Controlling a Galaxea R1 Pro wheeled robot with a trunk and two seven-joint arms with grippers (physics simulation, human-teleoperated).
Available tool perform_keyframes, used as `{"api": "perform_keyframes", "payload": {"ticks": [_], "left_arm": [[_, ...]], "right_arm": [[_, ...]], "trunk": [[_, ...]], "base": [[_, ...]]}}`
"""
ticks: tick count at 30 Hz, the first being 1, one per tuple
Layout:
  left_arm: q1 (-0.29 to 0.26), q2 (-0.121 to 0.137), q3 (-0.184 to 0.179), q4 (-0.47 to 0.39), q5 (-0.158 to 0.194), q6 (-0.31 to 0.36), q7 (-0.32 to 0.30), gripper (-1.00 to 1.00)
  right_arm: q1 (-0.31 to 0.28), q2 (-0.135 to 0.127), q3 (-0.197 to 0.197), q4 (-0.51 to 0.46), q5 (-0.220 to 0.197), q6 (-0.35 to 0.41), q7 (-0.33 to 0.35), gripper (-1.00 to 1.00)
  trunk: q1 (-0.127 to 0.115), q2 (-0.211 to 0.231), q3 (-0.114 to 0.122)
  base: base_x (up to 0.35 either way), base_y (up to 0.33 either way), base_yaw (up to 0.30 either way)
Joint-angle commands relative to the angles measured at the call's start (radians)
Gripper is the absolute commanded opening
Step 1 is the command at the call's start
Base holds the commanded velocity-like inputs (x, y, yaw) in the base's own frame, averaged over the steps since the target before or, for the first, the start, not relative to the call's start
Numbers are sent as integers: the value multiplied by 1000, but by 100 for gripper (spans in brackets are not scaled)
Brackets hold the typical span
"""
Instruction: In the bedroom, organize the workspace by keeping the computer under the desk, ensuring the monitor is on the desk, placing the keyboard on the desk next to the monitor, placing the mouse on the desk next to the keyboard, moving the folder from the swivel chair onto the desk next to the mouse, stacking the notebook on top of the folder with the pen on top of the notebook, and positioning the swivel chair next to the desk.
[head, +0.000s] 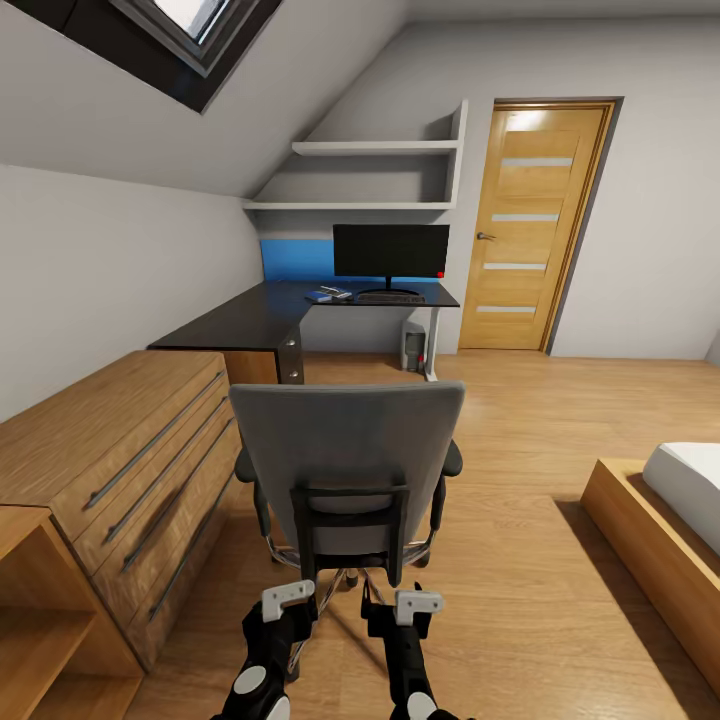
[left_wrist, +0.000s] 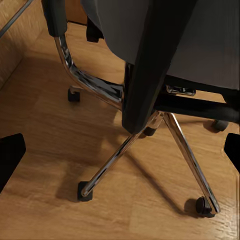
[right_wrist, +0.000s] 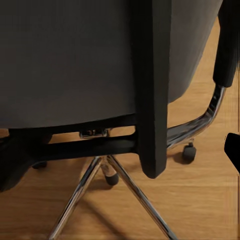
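The grey swivel chair (head: 345, 440) stands in the middle of the bedroom floor with its tall back towards me. That back hides the seat, so the folder is out of view. My left gripper (head: 287, 600) and right gripper (head: 416, 603) hang low just behind the chair, both open and holding nothing. The wrist views look at the chrome base (left_wrist: 150, 145) and the black back post (right_wrist: 152, 100). Far off, the black desk (head: 250, 320) carries the monitor (head: 390, 252) and the keyboard (head: 390, 297). Small items (head: 327, 294) lie left of the keyboard, too small to tell apart. The computer (head: 414, 346) stands under the desk.
A light wooden dresser (head: 130, 460) and an open shelf unit (head: 40, 600) line the left wall close to the chair. The low bed (head: 655, 520) is at the right, with bare floor (head: 530, 450) between it and the chair. A wooden door (head: 530, 230) stands beyond the desk.
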Motion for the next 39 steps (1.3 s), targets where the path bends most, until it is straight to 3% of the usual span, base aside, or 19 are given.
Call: {"api": "perform_keyframes", "payload": {"ticks": [1, 5, 9, 27, 39], "left_arm": [[-1, 1, -6, -1, 4, -6, 7, 100], [-1, 4, -11, -2, 3, -73, 6, 100], [-1, 5, -15, 1, 3, -91, 15, 100], [-1, 5, -18, 2, 1, -97, 18, 100], [-1, 5, -18, 2, 1, -97, 16, 100]], "right_arm": [[-1, -3, 8, 0, -7, -4, -7, 100], [-1, -33, 7, 1, -8, -6, -6, 100], [-1, -44, 7, 0, -9, -8, -6, 100], [-1, -47, 7, -21, -6, -15, -27, 100], [-1, -89, 15, -134, 8, -15, -95, 100]], "trunk": [[0, -1, -1], [4, -8, -4], [19, -36, -17], [88, -162, -73], [134, -245, -111]], "base": [[0, 0, 0], [0, 0, 0], [0, 0, 0], [0, 0, 0], [0, 0, 0]]}}
